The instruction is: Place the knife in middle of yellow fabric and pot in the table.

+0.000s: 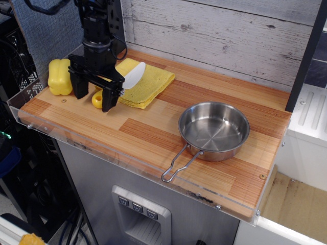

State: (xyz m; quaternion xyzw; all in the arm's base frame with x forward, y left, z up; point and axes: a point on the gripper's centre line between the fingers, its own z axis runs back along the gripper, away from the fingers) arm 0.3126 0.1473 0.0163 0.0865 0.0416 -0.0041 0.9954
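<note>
The knife lies at the table's back left. Its white blade (134,75) rests on the yellow fabric (148,81), and its yellow handle (96,99) sticks out onto the wooden table (143,138). My gripper (94,96) is lowered over the handle, with open jaws standing on either side of it. The black fingers (109,98) hide part of the handle, and I cannot tell whether they touch it. The steel pot (213,130) sits to the right, its wire handle pointing to the front edge.
A yellow toy pepper (60,76) stands just left of the gripper at the table's left end. Clear acrylic (102,148) edges the table's front and left. A whitewashed plank wall (219,35) runs close behind the fabric.
</note>
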